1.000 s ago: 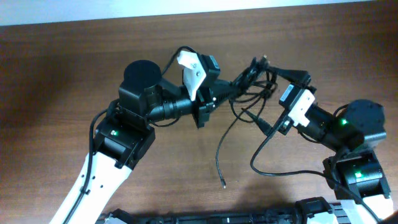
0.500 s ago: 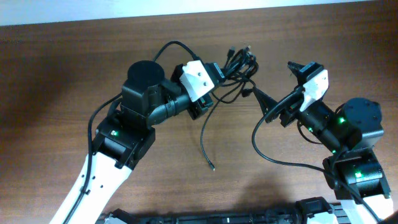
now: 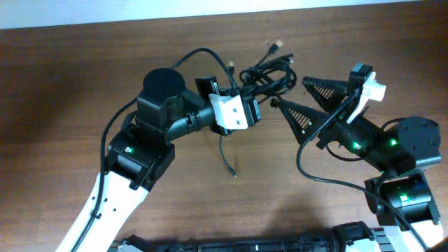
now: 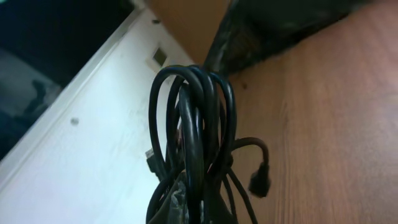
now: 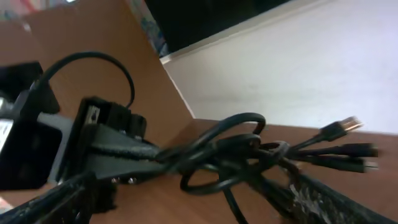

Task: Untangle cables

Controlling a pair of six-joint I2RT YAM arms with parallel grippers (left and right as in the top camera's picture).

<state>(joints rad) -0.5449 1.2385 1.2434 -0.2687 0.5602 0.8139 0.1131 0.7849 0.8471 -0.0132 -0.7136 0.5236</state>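
Brown table (image 3: 70,84) lies under the cables (image 3: 269,75), pinched tight in your left gripper (image 3: 250,105); your right gripper (image 3: 288,92) is wide apart beside the cables, so grab just one loose loop and pull slowly.

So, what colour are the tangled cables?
Black throughout. The left wrist view shows the cables best, looped against the pale wall.

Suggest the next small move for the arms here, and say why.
Probably ease the open right hand forward and close it on one strand near the plug ends. The left hand appears clamped on the cables, which form a looped bundle, and the right hand sits open just beside it, holding nothing.
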